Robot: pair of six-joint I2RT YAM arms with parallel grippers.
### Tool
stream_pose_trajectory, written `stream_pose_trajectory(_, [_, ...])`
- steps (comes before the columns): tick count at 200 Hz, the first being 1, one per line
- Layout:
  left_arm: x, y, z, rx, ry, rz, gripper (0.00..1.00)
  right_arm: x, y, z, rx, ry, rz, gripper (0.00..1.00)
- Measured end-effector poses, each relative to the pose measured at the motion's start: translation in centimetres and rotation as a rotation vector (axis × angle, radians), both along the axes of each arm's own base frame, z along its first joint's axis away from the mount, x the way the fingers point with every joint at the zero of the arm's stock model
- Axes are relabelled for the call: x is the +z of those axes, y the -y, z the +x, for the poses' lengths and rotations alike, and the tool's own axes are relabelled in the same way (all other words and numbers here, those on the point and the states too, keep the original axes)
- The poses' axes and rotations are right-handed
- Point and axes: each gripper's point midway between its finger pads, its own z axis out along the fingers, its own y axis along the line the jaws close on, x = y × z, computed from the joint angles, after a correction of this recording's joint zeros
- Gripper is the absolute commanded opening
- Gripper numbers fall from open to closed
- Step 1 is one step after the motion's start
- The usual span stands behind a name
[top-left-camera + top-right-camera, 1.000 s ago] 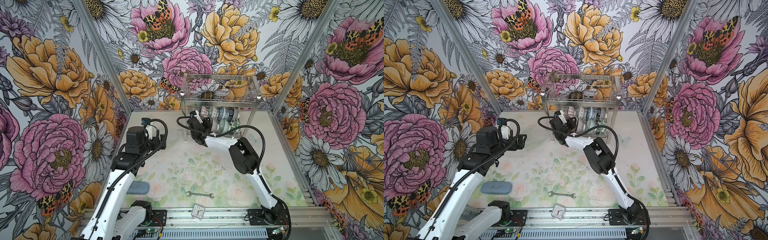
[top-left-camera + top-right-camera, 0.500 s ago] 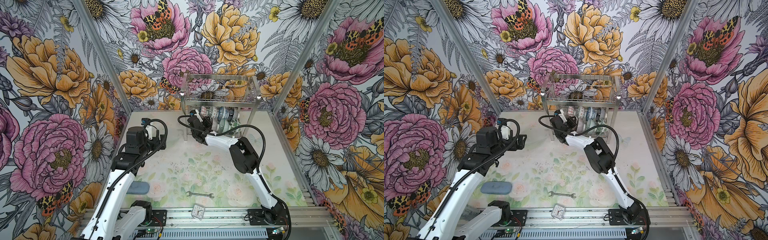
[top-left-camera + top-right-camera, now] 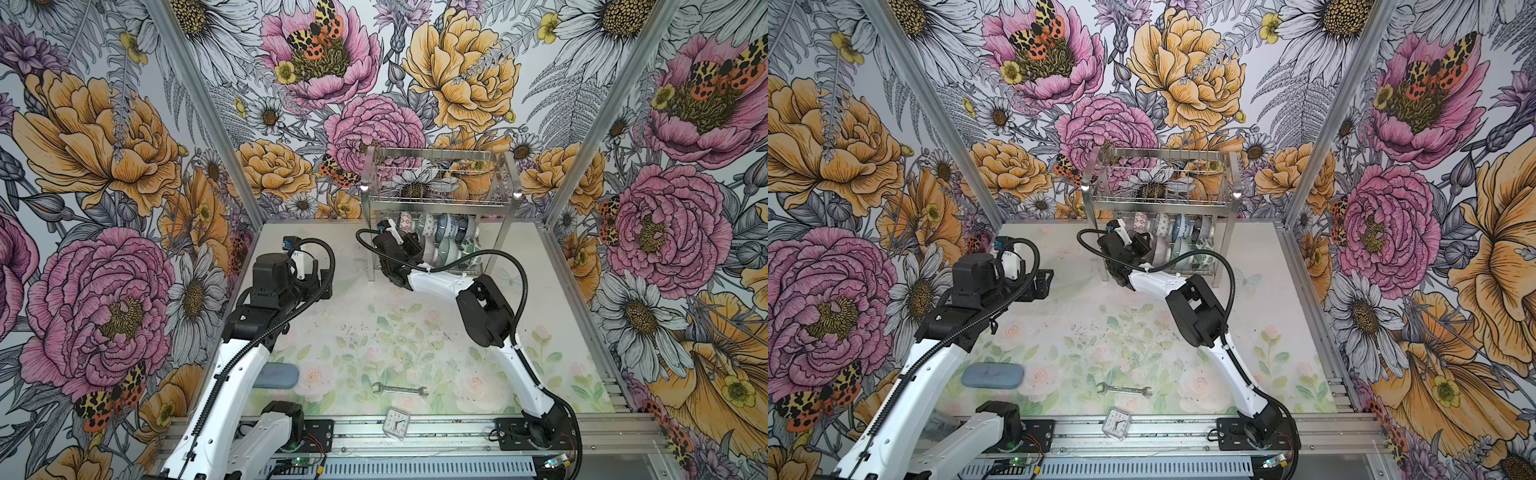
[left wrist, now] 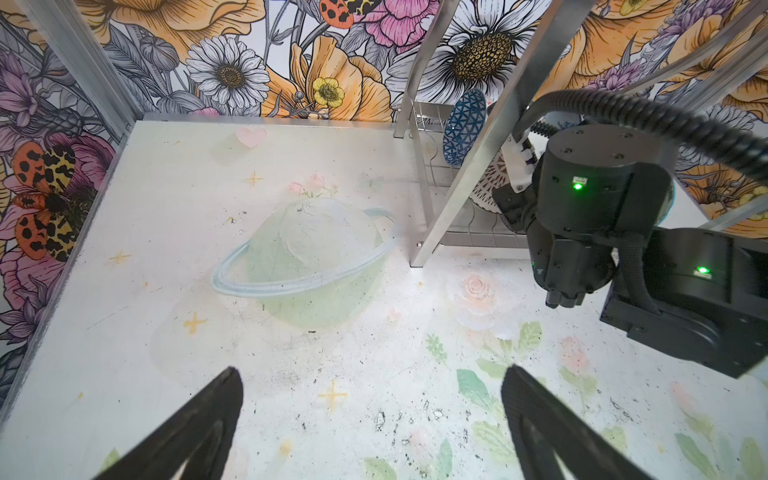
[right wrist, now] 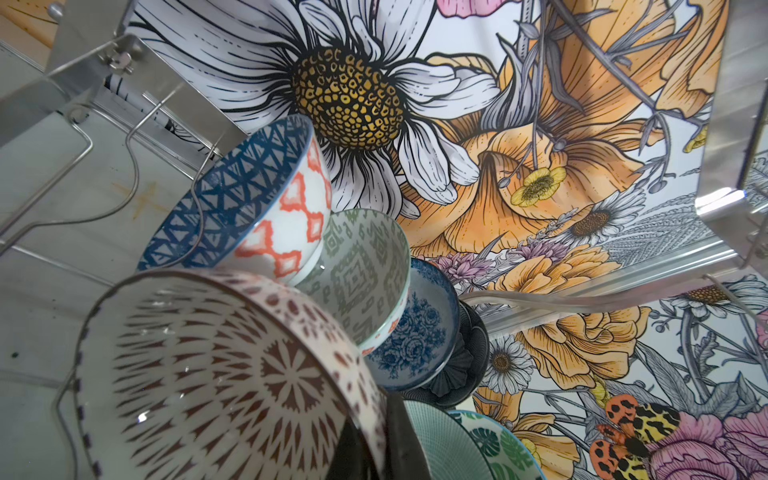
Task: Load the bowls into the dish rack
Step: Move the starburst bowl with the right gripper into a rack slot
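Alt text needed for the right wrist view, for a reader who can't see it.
A brown-patterned bowl fills the foreground, its rim pinched by dark fingers. Behind it, more bowls stand on edge in a wire dish rack before floral wallpaper.

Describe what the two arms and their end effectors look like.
The left arm and right arm share white curved shells, black joint housings and ribbed black cable hoses looping alongside. Green lights glow on the right arm's wrist. The left end effector has two black tapering fingers.
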Motion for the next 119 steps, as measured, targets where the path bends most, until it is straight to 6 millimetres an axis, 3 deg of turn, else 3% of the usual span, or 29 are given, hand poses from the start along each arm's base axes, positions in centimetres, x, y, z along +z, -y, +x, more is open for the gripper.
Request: stream_pose_trajectory(119, [0.2, 0.0, -0.1, 0.0, 0.006, -0.001, 0.98, -0.5, -1.0, -0.2, 0.037, 0.038, 0.024, 0.23])
